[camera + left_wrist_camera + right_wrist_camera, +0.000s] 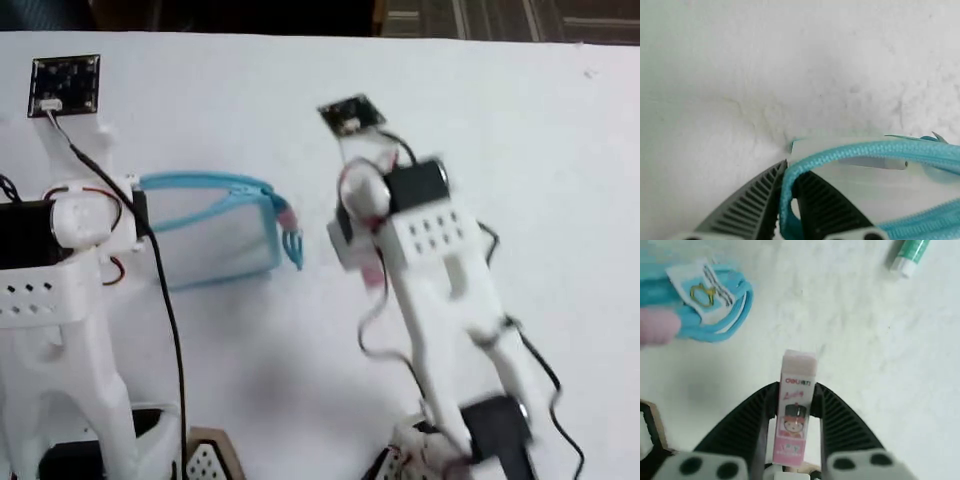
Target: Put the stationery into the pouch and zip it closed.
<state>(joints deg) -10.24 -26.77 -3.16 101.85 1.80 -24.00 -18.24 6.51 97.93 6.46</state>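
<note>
A clear pouch (pixel 215 232) with a blue zipper (pixel 865 150) lies left of centre on the white table (pixel 520 120). My left gripper (pixel 789 167) is shut on the pouch's zipper edge at its left end (pixel 138 200). A white stick-like item (pixel 870 162) shows inside the pouch. My right gripper (pixel 796 387) is shut on a pink eraser (pixel 799 370) and sits just right of the pouch's blue loop and tag (pixel 710 300), a little above the table (pixel 358 245). A green glue stick (pixel 910 252) lies on the table beyond it.
A black cable (pixel 165 300) runs from the left arm down toward the front edge. Perforated base plates (pixel 205 462) sit at the front between the arms. The table's far edge (pixel 300 33) borders a dark floor.
</note>
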